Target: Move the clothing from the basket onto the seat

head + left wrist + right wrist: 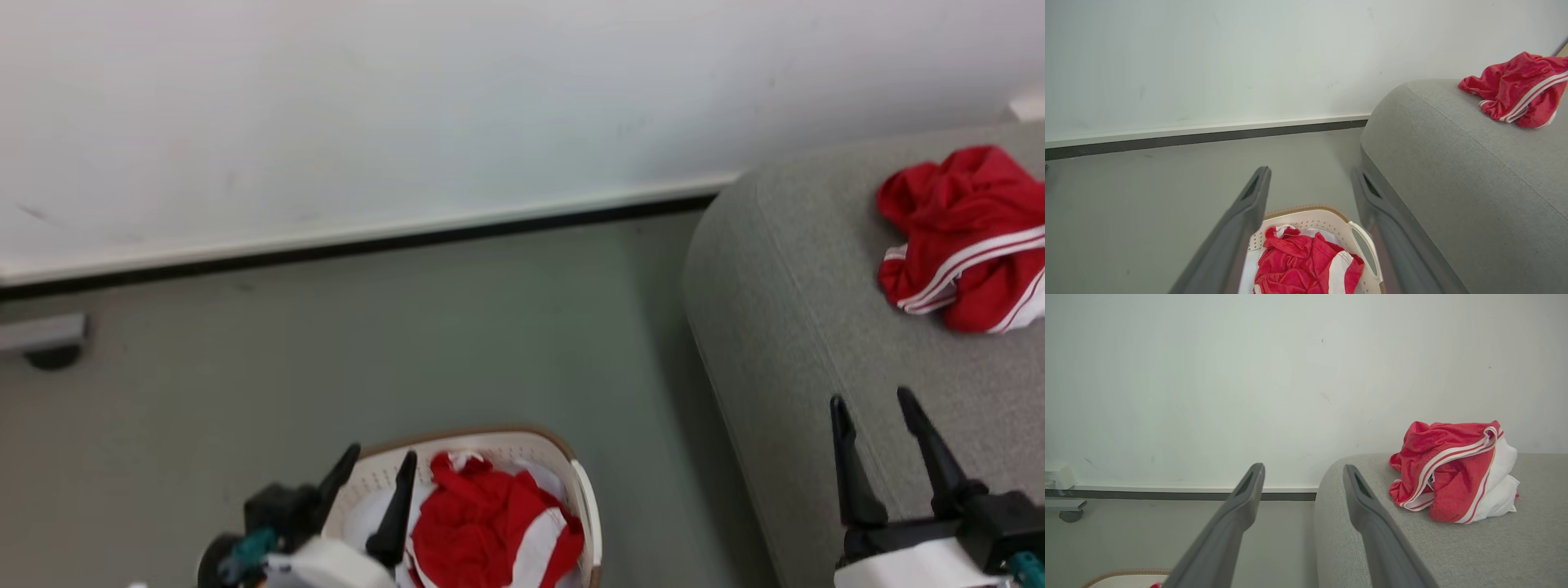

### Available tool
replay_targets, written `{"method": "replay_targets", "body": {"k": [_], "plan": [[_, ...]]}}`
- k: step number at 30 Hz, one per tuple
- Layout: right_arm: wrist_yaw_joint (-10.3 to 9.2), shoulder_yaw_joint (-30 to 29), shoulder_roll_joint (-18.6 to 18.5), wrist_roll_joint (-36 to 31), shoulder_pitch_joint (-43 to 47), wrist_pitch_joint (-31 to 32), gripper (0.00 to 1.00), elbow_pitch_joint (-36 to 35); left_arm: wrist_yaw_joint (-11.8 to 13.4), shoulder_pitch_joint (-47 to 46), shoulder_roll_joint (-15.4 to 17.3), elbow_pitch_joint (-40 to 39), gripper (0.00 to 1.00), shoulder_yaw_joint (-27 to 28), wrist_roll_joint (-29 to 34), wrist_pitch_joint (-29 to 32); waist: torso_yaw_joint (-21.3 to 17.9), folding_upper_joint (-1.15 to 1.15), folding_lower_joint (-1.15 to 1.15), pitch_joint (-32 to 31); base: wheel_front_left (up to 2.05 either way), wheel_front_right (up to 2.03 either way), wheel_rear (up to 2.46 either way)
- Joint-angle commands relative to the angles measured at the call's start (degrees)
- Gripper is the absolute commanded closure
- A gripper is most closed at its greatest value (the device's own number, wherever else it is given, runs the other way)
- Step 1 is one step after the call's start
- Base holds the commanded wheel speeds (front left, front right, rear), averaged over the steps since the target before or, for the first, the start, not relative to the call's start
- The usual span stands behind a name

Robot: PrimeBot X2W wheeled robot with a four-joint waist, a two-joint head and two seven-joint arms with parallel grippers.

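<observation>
The cream basket (584, 498) (1359, 234) stands on the floor at the bottom of the head view, and red clothing with white panels (482, 527) (1302, 265) is bunched inside it. My left gripper (380, 464) (1310, 175) hovers open over the basket's left part, holding nothing. Another red garment with white stripes (963, 237) (1519, 87) (1449, 469) lies on the grey seat (816, 327) (1453, 163) (1453, 547) at the right. Above the seat's near edge my right gripper (873, 400) (1302, 469) is open and empty, well short of that garment.
A white wall with a dark-edged skirting board (367, 237) runs behind the grey floor (326, 367). A small grey wheeled foot (45, 343) (1069, 510) sits by the wall at the far left. The seat's rounded side stands close to the right of the basket.
</observation>
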Motion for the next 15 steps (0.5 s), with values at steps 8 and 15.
{"method": "replay_targets", "body": {"k": [8, 15], "plan": [[-0.12, -0.03, -0.05, 3.09, -5.04, 0.04, 0.00, -4.12, -0.23, -13.07, 3.66, 8.43, 0.00, -5.55, 1.78, 7.17, -4.89, -0.01, 0.00, 16.32, 0.00, 0.00, 0.00], [-0.12, -0.24, -0.03, 5.05, -8.93, 0.05, 0.00, -7.41, -0.27, -22.79, 6.27, 16.75, 0.00, -14.18, 0.55, 12.42, -6.18, -0.01, 0.00, 25.82, 0.00, 0.00, 0.00]]}}
